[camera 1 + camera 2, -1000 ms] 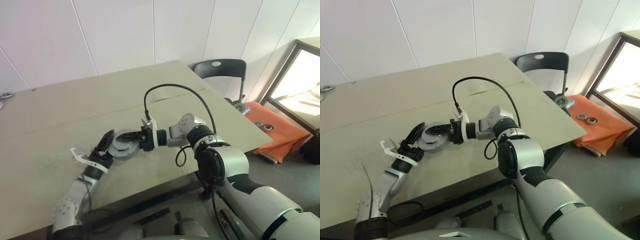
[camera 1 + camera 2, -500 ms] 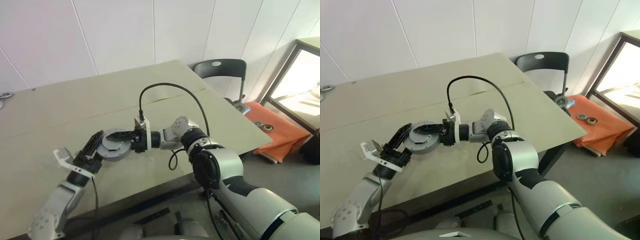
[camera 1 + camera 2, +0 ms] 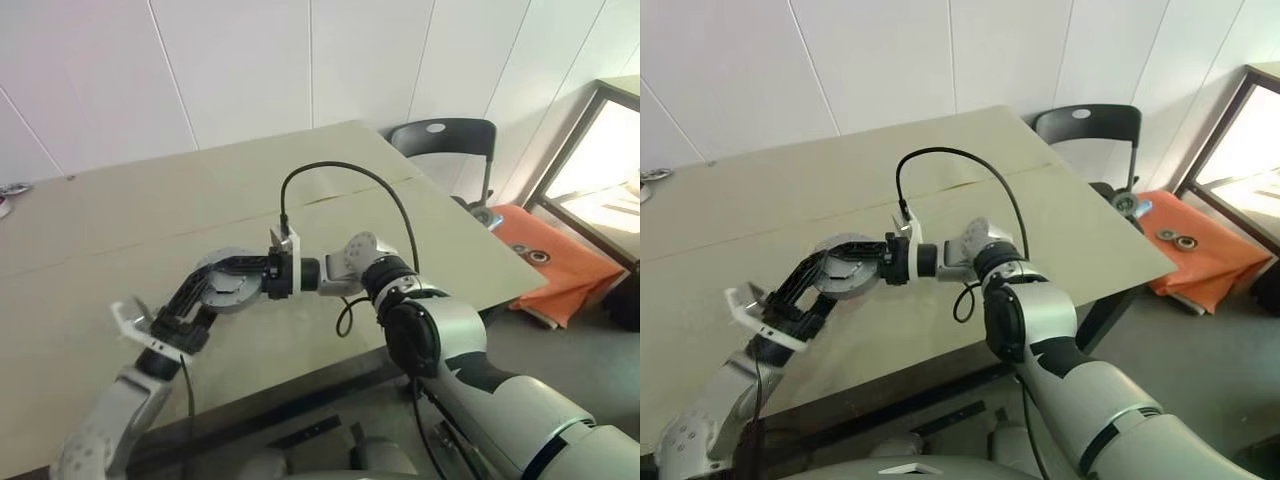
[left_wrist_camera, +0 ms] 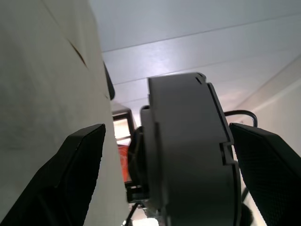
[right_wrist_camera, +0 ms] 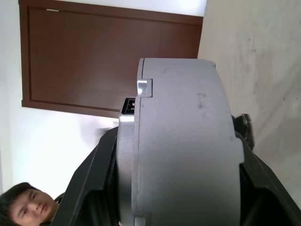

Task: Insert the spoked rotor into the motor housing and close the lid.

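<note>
Grey metal is what stands out in the left eye view: a round, squat motor housing (image 3: 232, 290) is hanging above the pale table (image 3: 120, 230), near its front edge. The right gripper (image 3: 240, 266) is reaching in from the right, clamping its black fingers across the housing's top and underside. The left gripper (image 3: 196, 292) is coming up from below on the left, its open fingers above and below the housing's left side. A black chair (image 3: 445, 140) is standing beyond the table's far corner.

The right eye view is giving the same arrangement, with a black cable (image 3: 960, 170) arching over the right wrist.

In the left wrist view the housing is showing edge-on as a thick grey drum between that gripper's two fingers (image 4: 82, 155), which are standing wide, with visible gaps on both sides, so this gripper is spread open and not pinching.

In the right wrist view the drum is sitting tight between the right fingers (image 5: 94, 188), so this gripper is closing on it and bearing it. A person is showing in the corner, in front of a white wall beside a brown door (image 5: 94, 56).

As for progress, the housing is looking like one closed body with a seam around it, so the lid may already be on, but that is a judgement. The spoked rotor and any copper windings are hidden, and whether the lid is fully seated is hard to make out.
</note>
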